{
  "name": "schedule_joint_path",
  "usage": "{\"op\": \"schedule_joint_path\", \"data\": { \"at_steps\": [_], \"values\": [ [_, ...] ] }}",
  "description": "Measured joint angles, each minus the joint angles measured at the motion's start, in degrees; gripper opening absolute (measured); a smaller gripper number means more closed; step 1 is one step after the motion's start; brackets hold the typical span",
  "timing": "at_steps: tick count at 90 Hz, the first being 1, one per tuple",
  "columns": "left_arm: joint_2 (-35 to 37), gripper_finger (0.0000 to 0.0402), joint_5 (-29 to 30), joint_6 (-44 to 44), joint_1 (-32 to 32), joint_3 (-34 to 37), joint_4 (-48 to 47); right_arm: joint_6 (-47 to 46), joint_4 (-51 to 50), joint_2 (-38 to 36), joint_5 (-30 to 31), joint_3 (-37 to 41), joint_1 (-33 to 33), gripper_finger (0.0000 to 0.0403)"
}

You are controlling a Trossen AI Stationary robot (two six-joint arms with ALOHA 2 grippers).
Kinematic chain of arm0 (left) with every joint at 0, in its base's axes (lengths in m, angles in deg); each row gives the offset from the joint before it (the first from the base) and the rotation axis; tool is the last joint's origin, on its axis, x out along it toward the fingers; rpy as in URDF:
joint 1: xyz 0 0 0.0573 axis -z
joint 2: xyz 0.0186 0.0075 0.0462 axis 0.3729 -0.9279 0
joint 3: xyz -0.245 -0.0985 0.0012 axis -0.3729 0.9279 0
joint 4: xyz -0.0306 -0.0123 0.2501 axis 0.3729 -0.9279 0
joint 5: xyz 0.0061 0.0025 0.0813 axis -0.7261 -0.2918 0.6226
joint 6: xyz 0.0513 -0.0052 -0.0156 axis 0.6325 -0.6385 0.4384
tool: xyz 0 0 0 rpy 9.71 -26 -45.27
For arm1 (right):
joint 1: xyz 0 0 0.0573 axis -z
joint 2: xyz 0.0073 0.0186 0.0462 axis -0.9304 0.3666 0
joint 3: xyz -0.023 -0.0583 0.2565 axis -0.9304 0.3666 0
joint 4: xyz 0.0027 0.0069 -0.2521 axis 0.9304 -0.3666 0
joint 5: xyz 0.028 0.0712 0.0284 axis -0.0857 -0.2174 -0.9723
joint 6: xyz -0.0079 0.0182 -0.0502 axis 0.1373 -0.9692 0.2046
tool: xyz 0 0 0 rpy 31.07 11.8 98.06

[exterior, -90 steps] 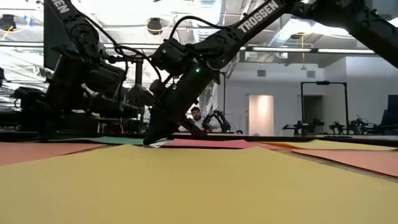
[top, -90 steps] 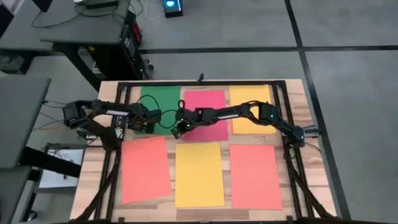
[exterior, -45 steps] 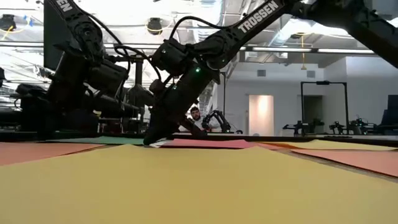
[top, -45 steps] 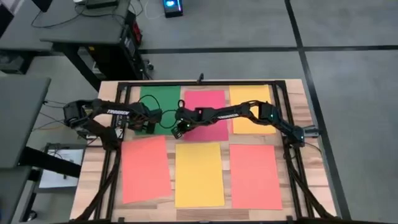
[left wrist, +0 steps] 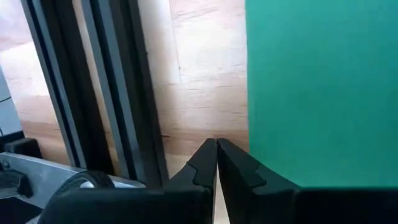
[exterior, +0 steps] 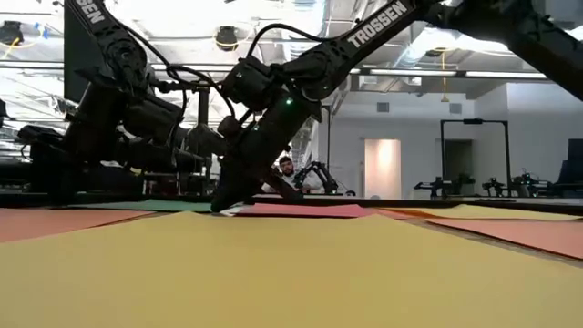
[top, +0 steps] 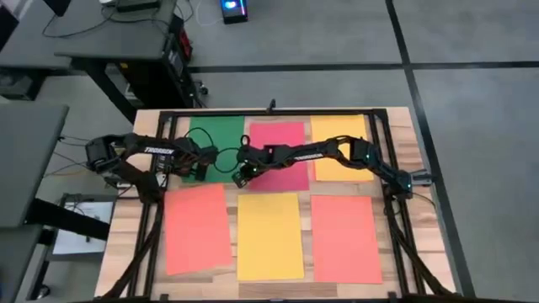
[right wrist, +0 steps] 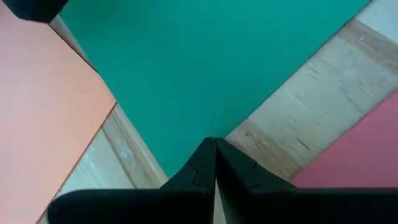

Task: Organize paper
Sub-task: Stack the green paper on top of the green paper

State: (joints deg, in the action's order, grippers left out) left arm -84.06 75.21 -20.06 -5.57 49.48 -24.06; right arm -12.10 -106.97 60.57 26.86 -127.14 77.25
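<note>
Six sheets of paper lie flat on the wooden table: green (top: 216, 135), pink-red (top: 282, 147) and orange-yellow (top: 338, 147) in the far row, salmon (top: 196, 227), yellow (top: 269, 236) and salmon (top: 345, 238) in the near row. My right gripper (top: 239, 178) is shut and reaches across the pink-red sheet, down to the green sheet's near right corner. My left gripper (top: 195, 167) is shut and hangs above the table (left wrist: 205, 93) beside the green sheet (left wrist: 317, 87), touching nothing. My right gripper has its shut fingertips (right wrist: 215, 144) down on the green sheet, just inside its near right corner (right wrist: 205, 127). The fingers slant down from the table's right side, and in the low view the tip (exterior: 220, 206) sits at table level. The sheet lies flat.
A black frame with rails (top: 173, 126) runs round the table, and two rails (left wrist: 112, 93) pass close to my left gripper. Narrow strips of bare wood (right wrist: 298, 124) separate the sheets. Beyond the table, a person (exterior: 288, 169) shows far off in the room.
My left arm is still beside the green sheet's left edge, staying shut and clear of the table. My right gripper and the sheets have kept their places.
</note>
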Motion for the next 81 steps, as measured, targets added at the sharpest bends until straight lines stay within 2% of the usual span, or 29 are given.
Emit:
{"op": "schedule_joint_path", "data": {
  "at_steps": [40,81],
  "values": [
    [0.0,0.0,-1.44,0.41,0.0,0.02,0.5,5.02,-8.15,0.02,0.94,-2.75,-1.44,0.0],
    [0.0,0.0,-3.33,0.2,0.82,0.04,1.11,5.11,-6.13,0.11,0.79,-2.64,-3.09,0.0]
  ]
}}
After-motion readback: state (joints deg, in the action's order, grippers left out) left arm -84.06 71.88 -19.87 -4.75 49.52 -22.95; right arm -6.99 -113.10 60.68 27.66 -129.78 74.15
